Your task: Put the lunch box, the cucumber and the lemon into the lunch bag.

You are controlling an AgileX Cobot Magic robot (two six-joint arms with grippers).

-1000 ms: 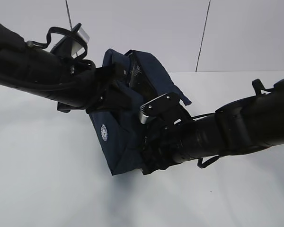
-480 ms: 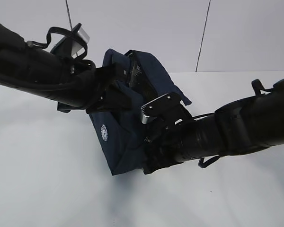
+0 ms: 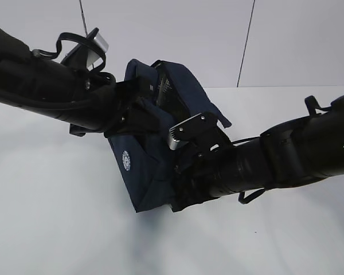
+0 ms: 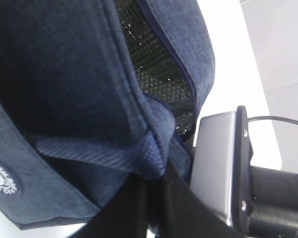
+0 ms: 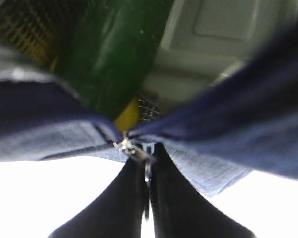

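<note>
The lunch bag (image 3: 146, 166) sits mid-table on the white table (image 3: 51, 229), tilted, its top open toward the back – both arms are right up against it.

Left gripper (image 4: 151, 196): jaws pressed together, pinching a fold of the bag's navy fabric at the edge of its opening. In the left wrist view the silvery mesh lining (image 4: 154, 69) shows inside the opening, and the right arm's grey camera block (image 4: 216, 163) sits just beside the bag.

Right gripper (image 5: 148, 188): jaws closed w/ the metal ring pull (image 5: 134, 151) of the zipper clamped between the tips, at the point where the two navy edges of the bag meet.

Contents, per the right wrist view (blurry, very close):
- cucumber (image 5: 114, 54) – dark green, inside the bag, running from the top of view down toward the zipper end.
- lemon (image 5: 126, 116) – only a small yellow patch shows, under the cucumber's lower end, just behind the pull.
- lunch box (image 5: 208, 39) – pale green lid visible inside, to the right of the cucumber.

In the exterior view the contents are hidden by the bag and arms. A round white logo patch (image 3: 126, 160) faces front-left.
</note>
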